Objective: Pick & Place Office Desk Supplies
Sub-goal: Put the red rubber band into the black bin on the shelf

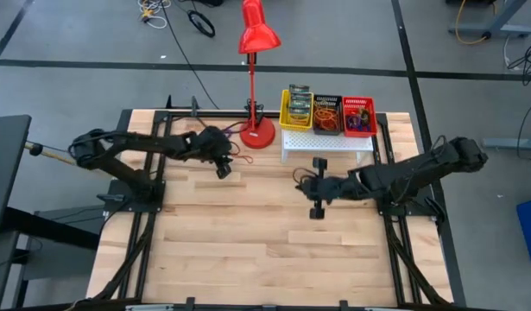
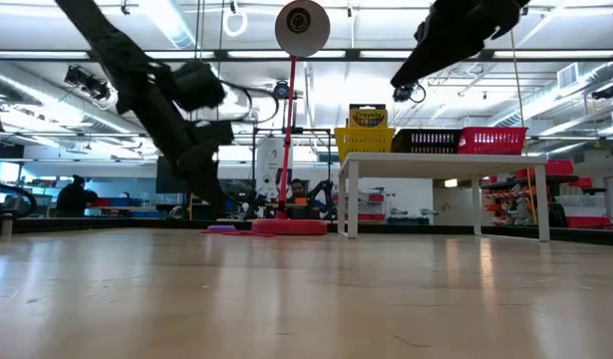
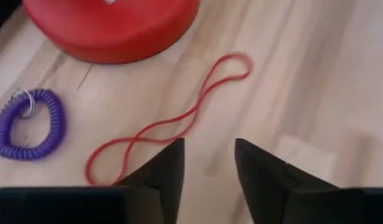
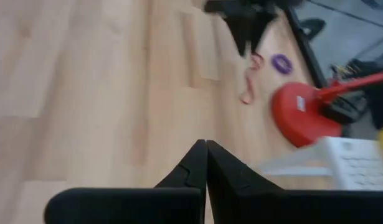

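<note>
In the left wrist view a thin red rubber-band loop (image 3: 179, 118) lies flat on the wood, twisted into a long figure of eight. Beside it lies a purple coil ring (image 3: 29, 124). My left gripper (image 3: 207, 168) is open and hovers over the band's near end, close to the lamp base; it shows in the high view too (image 1: 222, 166). My right gripper (image 4: 207, 163) is shut and empty, held over the table's middle (image 1: 317, 186). Yellow-and-green crayon boxes (image 1: 299, 102) stand in a yellow basket, and more rubber bands (image 1: 326, 113) fill a black basket.
The red desk lamp stands on its round base (image 1: 258, 134) just beyond my left gripper. A white perforated stand (image 1: 327, 142) at the far edge carries the yellow, black and red (image 1: 358, 117) baskets. Bare wood spreads toward the near edge.
</note>
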`<action>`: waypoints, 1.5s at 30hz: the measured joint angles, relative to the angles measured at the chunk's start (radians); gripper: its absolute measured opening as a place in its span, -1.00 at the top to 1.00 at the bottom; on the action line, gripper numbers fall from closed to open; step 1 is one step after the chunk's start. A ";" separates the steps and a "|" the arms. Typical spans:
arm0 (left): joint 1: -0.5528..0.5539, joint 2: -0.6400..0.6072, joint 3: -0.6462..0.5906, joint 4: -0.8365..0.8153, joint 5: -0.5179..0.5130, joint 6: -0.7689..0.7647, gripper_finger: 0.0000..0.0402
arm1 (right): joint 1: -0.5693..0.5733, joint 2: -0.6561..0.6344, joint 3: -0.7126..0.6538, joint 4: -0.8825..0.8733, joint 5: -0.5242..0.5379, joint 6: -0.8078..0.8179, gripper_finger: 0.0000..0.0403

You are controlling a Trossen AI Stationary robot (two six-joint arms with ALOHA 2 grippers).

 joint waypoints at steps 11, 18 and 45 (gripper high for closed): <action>0.088 0.237 0.162 -0.048 0.003 0.270 0.08 | 0.135 -0.006 -0.063 0.133 0.001 0.055 0.93; 0.074 0.289 0.261 -0.247 0.035 0.375 0.46 | 0.156 -0.006 -0.064 0.146 0.003 0.051 0.97; -0.374 0.160 0.191 0.283 0.152 -0.027 0.98 | 0.082 0.256 -0.064 0.265 0.166 0.299 0.27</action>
